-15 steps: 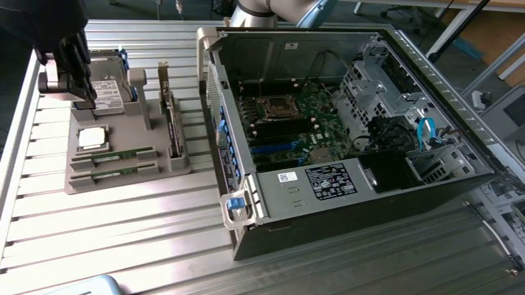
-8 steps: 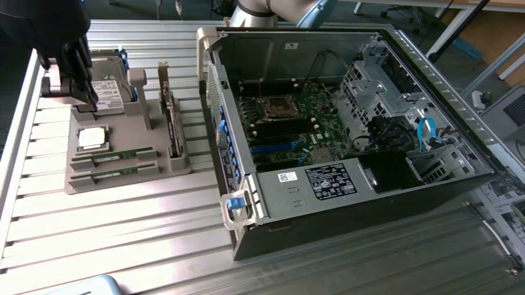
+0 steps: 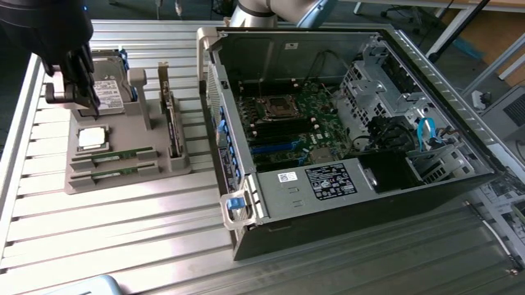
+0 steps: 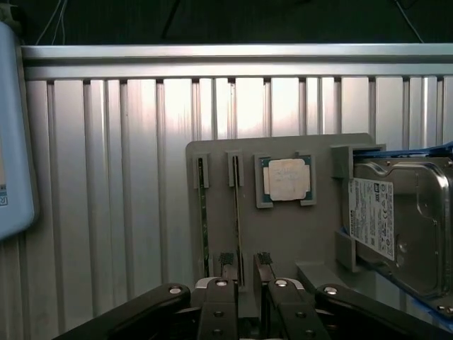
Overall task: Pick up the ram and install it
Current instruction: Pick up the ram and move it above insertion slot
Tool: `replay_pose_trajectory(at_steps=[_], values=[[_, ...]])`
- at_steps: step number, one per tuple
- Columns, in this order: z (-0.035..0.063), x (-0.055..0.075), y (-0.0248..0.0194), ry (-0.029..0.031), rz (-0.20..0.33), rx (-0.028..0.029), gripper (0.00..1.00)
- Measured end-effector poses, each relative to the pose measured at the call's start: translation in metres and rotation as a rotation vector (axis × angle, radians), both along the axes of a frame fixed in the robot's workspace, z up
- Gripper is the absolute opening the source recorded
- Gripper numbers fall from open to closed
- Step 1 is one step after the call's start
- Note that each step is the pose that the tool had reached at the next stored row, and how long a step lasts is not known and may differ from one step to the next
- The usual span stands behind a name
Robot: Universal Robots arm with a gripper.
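Note:
Two ram sticks, thin green boards, stand on edge in slots of a grey holder tray point(image 3: 123, 184): one ram stick point(image 3: 110, 155) lies nearer the silver CPU, the other ram stick point(image 3: 110, 174) nearer the tray's front edge. In the wrist view the same two show as a ram stick point(image 4: 236, 212) and an outer ram stick point(image 4: 204, 212). My gripper point(image 3: 72, 98) hovers above the tray's ram-stick end, open and holding nothing. In the wrist view the gripper point(image 4: 245, 269) frames the end of the inner stick from above, its fingertips point(image 4: 226, 265) apart.
The tray also holds a CPU point(image 4: 287, 178), a hard drive point(image 4: 400, 227) and an upright expansion card point(image 3: 171, 123). An open PC case point(image 3: 246, 203) with its motherboard point(image 3: 296, 123) lies on the exterior view's right. A pale blue object point(image 4: 10, 142) sits on the slatted metal table.

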State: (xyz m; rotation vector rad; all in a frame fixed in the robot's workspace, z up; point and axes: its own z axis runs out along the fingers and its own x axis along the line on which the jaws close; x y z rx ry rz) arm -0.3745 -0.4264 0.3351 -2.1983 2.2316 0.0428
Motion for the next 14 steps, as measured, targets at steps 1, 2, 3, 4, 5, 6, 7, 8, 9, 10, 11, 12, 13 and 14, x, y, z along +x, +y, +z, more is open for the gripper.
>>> replay_pose_trajectory(at_steps=[1,2,3,4,5,6,7,8,9,10,11,12,13,14], values=[[-0.001,0.0,0.0,0.0,0.0,0.0,0.24],[-0.0018,0.0,0.0,0.0,0.0,0.0,0.24],[-0.0028,0.0,0.0,-0.0001,0.0,0.0,0.24],[-0.0038,0.0,0.0,0.0,0.0,0.0,0.24],[-0.0049,0.0,0.0,-0.0001,0.0,0.0,0.24],[-0.0059,0.0,0.0,-0.0001,0.0,0.0,0.24],[-0.007,0.0,0.0,-0.0001,0.0,0.0,0.24],[-0.0081,0.0,0.0,-0.0001,0.0,0.0001,0.24],[-0.0093,0.0,0.0,0.0,0.0,0.0,0.24],[-0.0104,0.0,0.0,0.0,0.0,0.0,0.24],[-0.0117,0.0,0.0,0.0,0.0,0.0,0.24],[-0.0139,0.0,0.0,-0.0001,0.0,0.0,0.24],[-0.0157,0.0,0.0,-0.0001,0.0,0.0,0.24],[-0.017,0.0,0.0,-0.0001,0.0,0.0001,0.24]])
